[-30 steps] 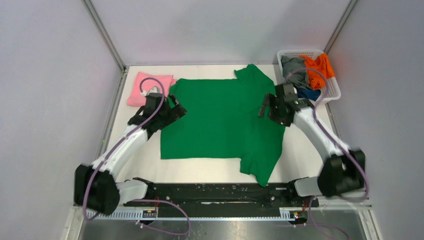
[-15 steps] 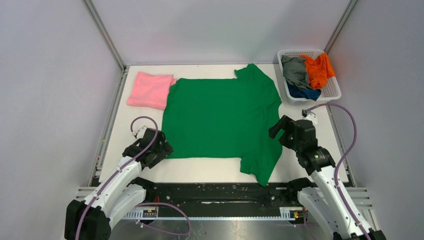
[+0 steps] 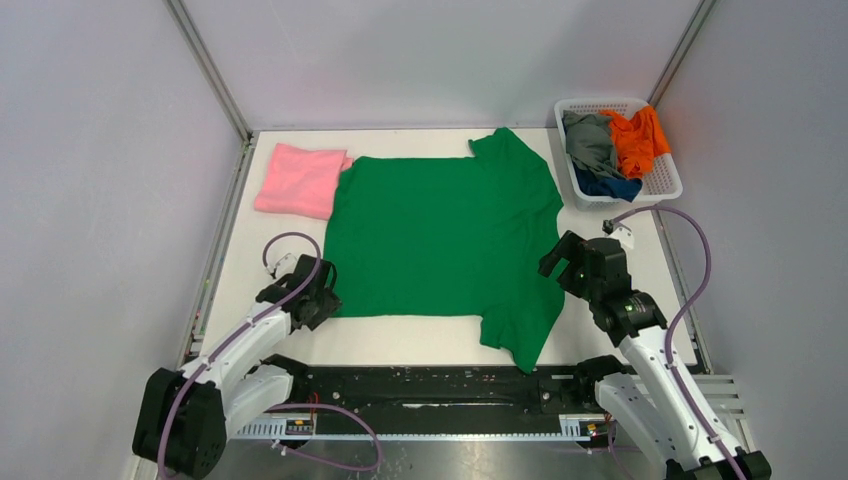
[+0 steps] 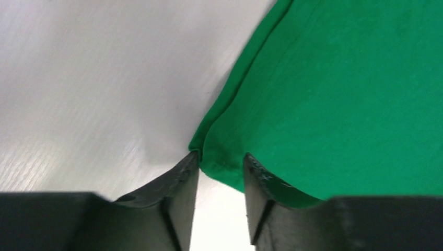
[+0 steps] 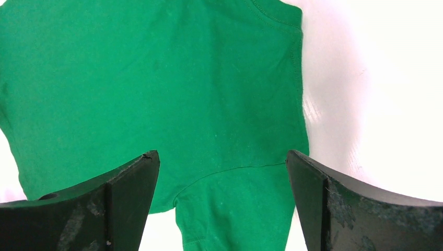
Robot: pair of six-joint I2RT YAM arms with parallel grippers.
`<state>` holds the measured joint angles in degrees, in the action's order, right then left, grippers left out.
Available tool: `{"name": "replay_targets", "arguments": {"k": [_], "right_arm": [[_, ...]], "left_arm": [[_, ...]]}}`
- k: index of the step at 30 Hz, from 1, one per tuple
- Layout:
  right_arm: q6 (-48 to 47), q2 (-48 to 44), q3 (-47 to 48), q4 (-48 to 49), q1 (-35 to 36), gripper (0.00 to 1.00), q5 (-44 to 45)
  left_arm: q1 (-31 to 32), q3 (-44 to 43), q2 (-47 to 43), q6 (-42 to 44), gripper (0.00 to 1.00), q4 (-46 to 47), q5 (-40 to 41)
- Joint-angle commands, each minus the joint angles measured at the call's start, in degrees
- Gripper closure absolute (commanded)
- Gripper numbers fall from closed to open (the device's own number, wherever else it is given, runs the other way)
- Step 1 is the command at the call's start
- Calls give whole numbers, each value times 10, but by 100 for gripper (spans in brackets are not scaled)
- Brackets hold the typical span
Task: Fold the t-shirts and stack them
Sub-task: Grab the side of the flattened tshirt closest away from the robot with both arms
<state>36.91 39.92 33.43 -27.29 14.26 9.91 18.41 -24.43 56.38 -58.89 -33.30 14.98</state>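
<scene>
The bright green t-shirt (image 3: 440, 235) lies spread flat on the white table, one sleeve at the far right and one at the near right. My left gripper (image 3: 318, 300) is at its near-left corner. In the left wrist view the jaws (image 4: 220, 159) have narrowed onto that bunched corner of the green t-shirt (image 4: 339, 78), and both fingertips touch the cloth. My right gripper (image 3: 560, 262) hovers wide open over the near-right sleeve seam; in its wrist view the gripper (image 5: 222, 157) holds nothing above the green t-shirt (image 5: 156, 78). A folded pink t-shirt (image 3: 298, 180) lies at the far left.
A white slatted basket (image 3: 668, 188) at the far right corner holds a grey t-shirt (image 3: 590, 140), an orange t-shirt (image 3: 637, 138) and a dark blue t-shirt (image 3: 608, 186). Grey walls and metal rails enclose the table. The black arm mount runs along the near edge.
The left arm drew back from the middle of the shirt's left side to its near-left corner; the right arm drew back only a little. The left jaws went from wide open to narrowed on the near-left corner. The right jaws stayed open.
</scene>
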Motion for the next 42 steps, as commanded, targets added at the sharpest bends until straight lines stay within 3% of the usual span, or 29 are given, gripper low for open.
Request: {"name": "replay_targets", "arguments": {"k": [1, 4, 6, 14, 19, 24, 28, 32, 36, 42], "right_arm": [[-8, 7, 1, 17, 2, 0, 17], [-12, 8, 1, 16, 2, 1, 19], [-17, 8, 1, 16, 3, 1, 15], [-57, 26, 11, -13, 10, 0, -113], [-39, 55, 17, -75, 193, 2, -40], [10, 133, 3, -124, 345, 12, -31], [46, 194, -8, -135, 385, 25, -27], [70, 223, -19, -108, 390, 35, -13], [87, 259, -29, -82, 390, 51, -11], [99, 258, -33, -108, 394, 92, -16]], "left_arm": [[0, 8, 36, -17, 69, 43, 13], [0, -2, 58, -13, 76, 46, 24], [0, -10, 73, -9, 98, 47, 24], [0, -14, 20, 27, 100, 42, 13], [-1, -20, -24, 36, 100, 18, 22], [-3, -27, -40, 44, 100, 4, 26], [-3, -22, -48, 44, 100, 4, 24], [-4, -16, -53, 42, 100, 8, 23], [-4, -13, -56, 42, 100, 10, 20], [-3, -7, -83, 31, 100, -17, 12]]}}
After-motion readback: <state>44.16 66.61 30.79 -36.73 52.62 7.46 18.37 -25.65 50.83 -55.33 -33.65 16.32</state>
